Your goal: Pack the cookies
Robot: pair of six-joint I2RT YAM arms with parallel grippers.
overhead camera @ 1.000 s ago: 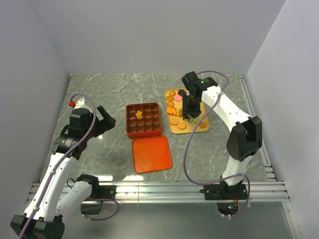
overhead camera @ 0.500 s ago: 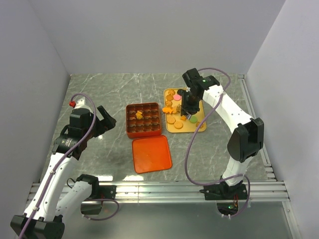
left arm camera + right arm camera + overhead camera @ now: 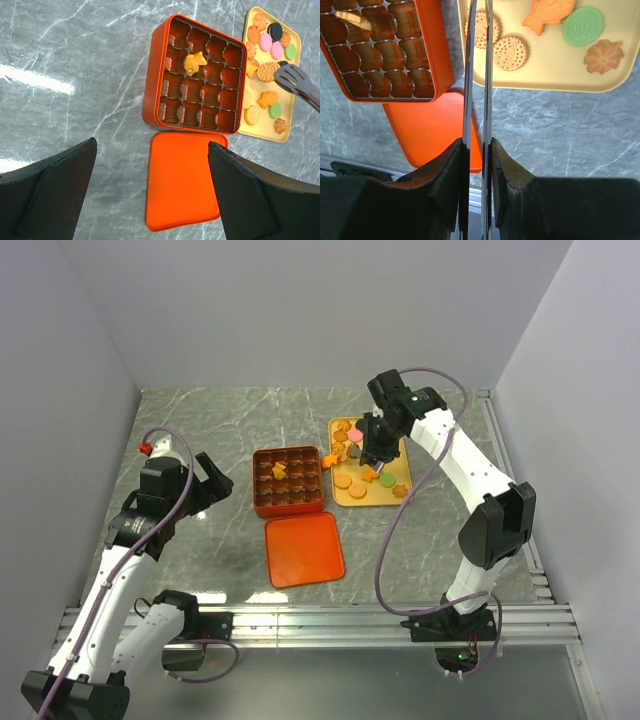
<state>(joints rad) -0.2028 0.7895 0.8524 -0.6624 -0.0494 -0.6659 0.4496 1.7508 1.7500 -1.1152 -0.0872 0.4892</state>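
1. My right gripper (image 3: 478, 150) hangs over the yellow tray (image 3: 376, 500), which lies on the table (image 3: 200, 430) just right of the box (image 3: 153, 95). Its fingers are pinched tight on a pair of metal tongs (image 3: 295, 80). The two blades stand almost together, with only a thin slit between them.
2. The tongs run straight out from that gripper. Their long axis slants across the tray, with the slotted tip pointing toward the box. The tip sits beside a large round waffle-patterned cookie (image 3: 268, 71); I cannot tell whether it has hold of anything.
3. Most of the cookies (image 3: 343, 480) lie flat, faces up, on the tray right of the box. They include round tan ones, pink, green and black ones, and a flower shape (image 3: 603, 56) at the near corner farthest from the box.
4. A fish-shaped cookie (image 3: 547, 15) on the tray lies with its long axis roughly crosswise, one end toward the box. I cannot tell head from tail.
5. A second fish cookie (image 3: 195, 63) sits inside the box, in the second cell from the left wall and the second row from the far wall. Its long axis slants across the cell, not square with the grid.
6. The flat lid (image 3: 305, 548) lies on the table just beside the box's near wall, shifted a little to the right.
7. My left gripper (image 3: 152, 145) is above the table, left of the box and well apart from it. Its fingers are spread wide with nothing between them.
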